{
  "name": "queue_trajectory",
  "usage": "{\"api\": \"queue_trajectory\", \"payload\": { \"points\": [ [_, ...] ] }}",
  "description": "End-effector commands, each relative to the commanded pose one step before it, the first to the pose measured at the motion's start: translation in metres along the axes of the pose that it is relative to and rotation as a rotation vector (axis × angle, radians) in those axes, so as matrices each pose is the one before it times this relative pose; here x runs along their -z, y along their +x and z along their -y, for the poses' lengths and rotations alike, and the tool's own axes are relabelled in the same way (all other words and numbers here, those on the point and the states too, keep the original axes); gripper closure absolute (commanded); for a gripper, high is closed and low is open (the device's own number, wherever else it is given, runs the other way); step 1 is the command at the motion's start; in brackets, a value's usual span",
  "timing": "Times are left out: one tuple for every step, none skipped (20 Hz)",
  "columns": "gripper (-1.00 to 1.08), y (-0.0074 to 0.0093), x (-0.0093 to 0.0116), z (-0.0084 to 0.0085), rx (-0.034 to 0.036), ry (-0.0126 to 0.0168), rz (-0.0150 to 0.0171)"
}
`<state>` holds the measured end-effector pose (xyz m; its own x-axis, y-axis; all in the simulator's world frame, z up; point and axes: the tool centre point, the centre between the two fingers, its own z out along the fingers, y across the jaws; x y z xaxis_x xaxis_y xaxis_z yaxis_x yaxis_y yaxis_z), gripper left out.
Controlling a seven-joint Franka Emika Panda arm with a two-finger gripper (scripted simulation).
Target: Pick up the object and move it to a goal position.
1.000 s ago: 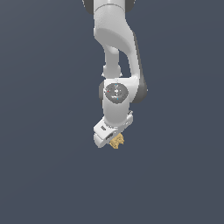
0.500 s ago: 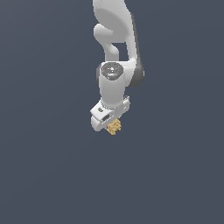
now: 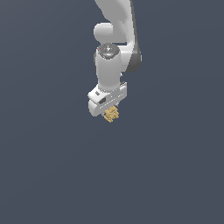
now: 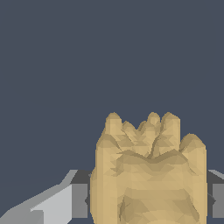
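Observation:
The object [image 3: 111,114] is a small tan-yellow lumpy, ridged chunk. It hangs just under the white gripper [image 3: 109,110] in the exterior view, well above the dark ground. In the wrist view the object [image 4: 148,175] fills the space between the two fingers [image 4: 65,201], with its ridged knobs pointing away from the camera. The gripper is shut on the object. The white arm rises from the gripper to the top of the exterior view.
A plain dark blue-grey surface surrounds the arm in both views. No other object, marker or edge shows.
The arm has lifted the gripper and the held object steadily upward in the exterior view, drifting slightly toward that view's left. The grip on the object is unchanged.

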<state>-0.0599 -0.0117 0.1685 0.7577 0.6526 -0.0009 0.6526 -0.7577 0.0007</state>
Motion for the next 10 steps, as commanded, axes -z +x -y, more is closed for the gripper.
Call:
{"api": "queue_trajectory", "payload": {
  "points": [
    [1.08, -0.00884, 0.00630, 0.00479, 0.00008, 0.00003, -0.00021],
    [1.08, -0.00266, 0.00201, 0.00140, 0.00000, 0.00000, 0.00000],
    [1.08, -0.00234, 0.00178, 0.00123, 0.00000, 0.00000, 0.00000],
    [1.08, -0.00201, 0.00157, 0.00108, 0.00019, 0.00031, -0.00033],
    [1.08, -0.00170, 0.00132, 0.00089, 0.00000, 0.00000, 0.00000],
    [1.08, -0.00139, 0.00108, 0.00072, 0.00000, 0.00000, 0.00000],
    [1.08, -0.00107, 0.00085, 0.00056, 0.00000, 0.00000, 0.00000],
    [1.08, -0.00077, 0.00061, 0.00040, 0.00000, 0.00000, 0.00000],
    [1.08, -0.00046, 0.00037, 0.00024, 0.00000, 0.00000, 0.00000],
    [1.08, -0.00015, 0.00012, 0.00008, 0.00000, 0.00000, 0.00000]
  ]
}}
